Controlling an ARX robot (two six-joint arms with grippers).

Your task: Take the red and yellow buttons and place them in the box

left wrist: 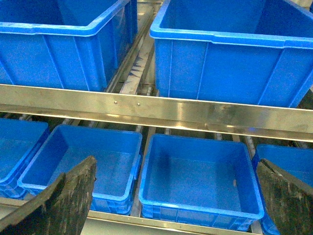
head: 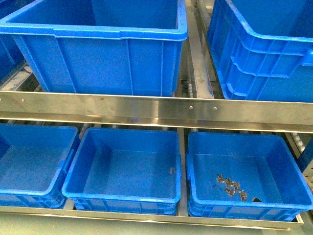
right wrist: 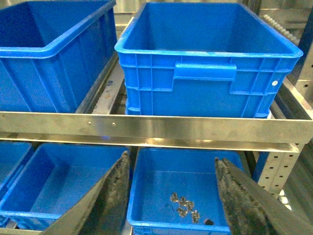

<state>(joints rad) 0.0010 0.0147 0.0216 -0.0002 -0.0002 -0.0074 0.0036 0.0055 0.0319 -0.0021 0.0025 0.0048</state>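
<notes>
No red or yellow buttons show in any view. My left gripper (left wrist: 176, 205) is open, its dark fingers (left wrist: 68, 196) spread wide in front of the lower shelf's middle small blue crate (left wrist: 195, 176), whose floor is bare. My right gripper (right wrist: 173, 196) is open too, framing the lower right small blue crate (right wrist: 186, 169). That crate (head: 244, 156) holds only several small grey metal bits (head: 230, 186) and a small black piece. Which crate is the box I cannot tell. Neither arm appears in the front view.
Three large blue crates (head: 98, 63) (head: 264, 58) stand on the upper shelf behind a steel rail (head: 156, 105). The lower shelf carries four small blue crates, far left (head: 29, 166), left, middle (head: 127, 169) and right. A perforated steel upright (right wrist: 274, 171) stands at the right.
</notes>
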